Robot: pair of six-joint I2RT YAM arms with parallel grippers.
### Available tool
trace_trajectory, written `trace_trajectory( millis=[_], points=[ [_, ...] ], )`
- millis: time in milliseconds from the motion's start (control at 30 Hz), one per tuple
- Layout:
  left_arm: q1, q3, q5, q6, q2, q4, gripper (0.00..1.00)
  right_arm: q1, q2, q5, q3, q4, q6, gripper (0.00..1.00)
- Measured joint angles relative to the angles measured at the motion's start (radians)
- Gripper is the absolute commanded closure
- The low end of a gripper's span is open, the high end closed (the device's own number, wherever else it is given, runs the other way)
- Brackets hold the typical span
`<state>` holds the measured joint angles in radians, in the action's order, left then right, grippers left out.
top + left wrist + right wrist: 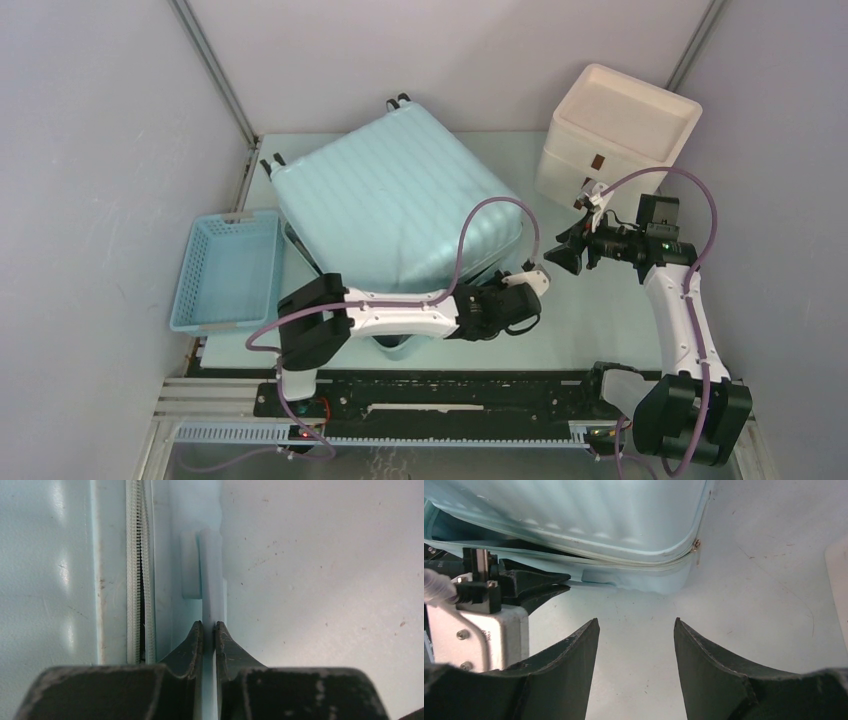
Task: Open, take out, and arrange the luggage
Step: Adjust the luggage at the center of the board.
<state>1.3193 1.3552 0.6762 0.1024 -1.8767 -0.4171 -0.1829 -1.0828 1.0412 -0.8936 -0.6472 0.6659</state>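
While the luggage [400, 200] lies diagonal, wheels [400, 100] far-left, the left tool [209, 628] clamps its tab [211, 570]; right tool [636, 624] gapes.

Lab cell, grey panel walls [90, 180], metal struts [212, 68]

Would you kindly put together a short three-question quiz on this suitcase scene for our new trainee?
1. True or false: the right end effector is open and holds nothing.
2. The left end effector is shut on: A a sock; B a pale suitcase tab; C a spoon.
3. In the top view, which side of the suitcase is the blue basket on?
Key: 1 true; 2 B; 3 the left.
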Motion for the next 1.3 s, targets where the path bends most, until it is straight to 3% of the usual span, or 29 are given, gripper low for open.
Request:
trace_trajectory(
  millis=[400,833,1300],
  points=[
    [0.044,-0.115,-0.028,-0.103,0.085,0.039,1.0,0.0,0.0,0.013,0.0,-0.008,0.01,0.34],
    [0.074,-0.3,-0.185,-0.244,0.258,0.091,1.0,0.0,0.0,0.015,0.0,-0.015,0.018,0.34],
    [0.159,-0.465,-0.211,-0.273,0.422,0.11,1.0,0.0,0.0,0.016,0.0,-0.016,0.023,0.34]
  ],
)
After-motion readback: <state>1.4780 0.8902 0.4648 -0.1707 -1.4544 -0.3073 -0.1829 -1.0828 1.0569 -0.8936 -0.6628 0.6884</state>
